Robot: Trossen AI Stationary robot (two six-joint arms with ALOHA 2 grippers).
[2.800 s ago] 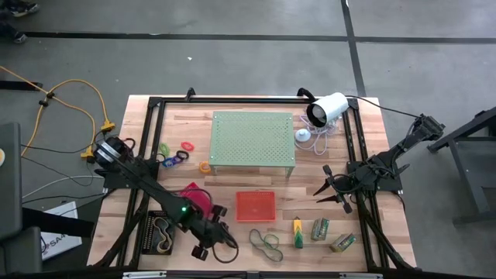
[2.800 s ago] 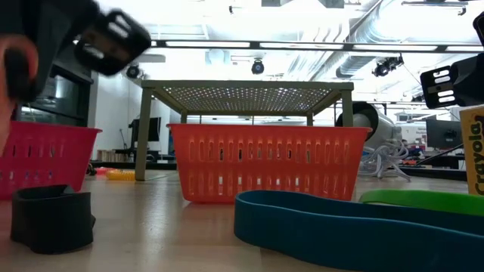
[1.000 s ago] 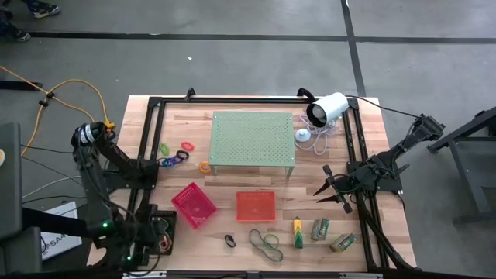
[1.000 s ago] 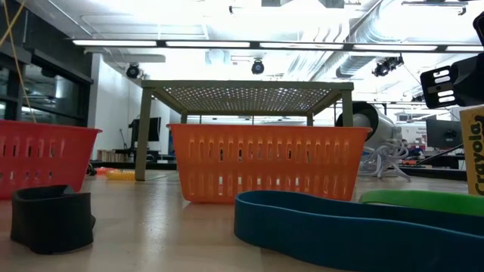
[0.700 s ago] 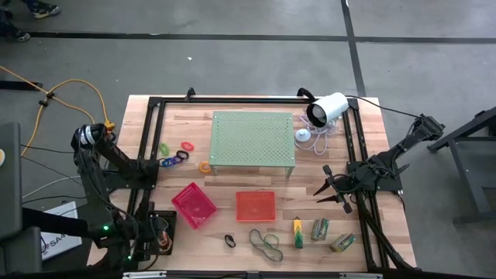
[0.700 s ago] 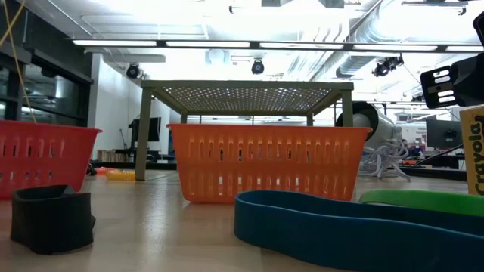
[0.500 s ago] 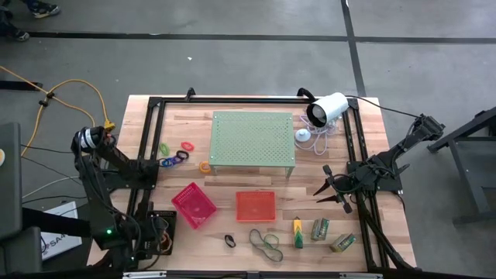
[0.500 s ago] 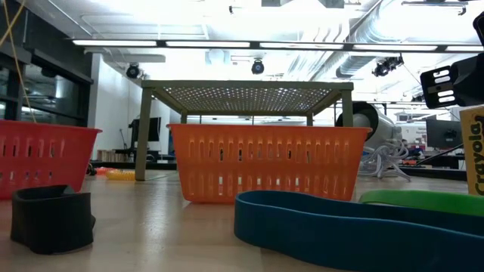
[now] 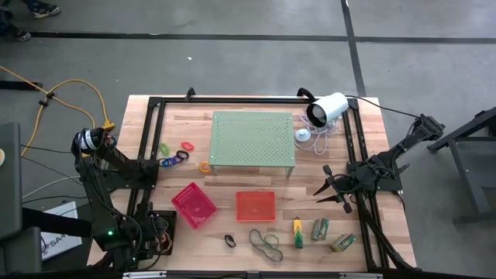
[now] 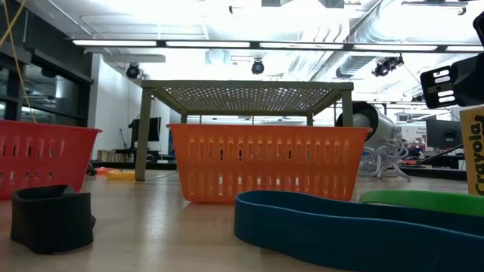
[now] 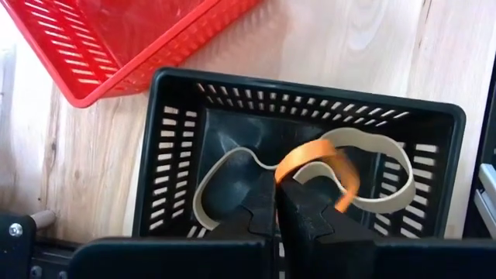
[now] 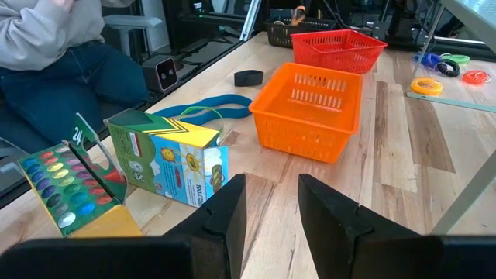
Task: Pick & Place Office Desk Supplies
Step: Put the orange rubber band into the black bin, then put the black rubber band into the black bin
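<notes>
Left end effector pinching orange band, only wrist view

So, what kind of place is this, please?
Probably a robotics lab or workshop. The wooden table stands on a bare concrete floor, open ducts and strip lights run overhead, and a yellow cable lies loose beside it.

Left pincer: only the finger tips showed in the left wrist view, pressed together on an orange band over the black tray; the band was motion-blurred. In the high view this pincer was lost among dark arm parts at the worktop's left front corner. Low view: crayon box cut by the right edge, blue band cut at the bottom. Small packs too small to read from above.
</notes>
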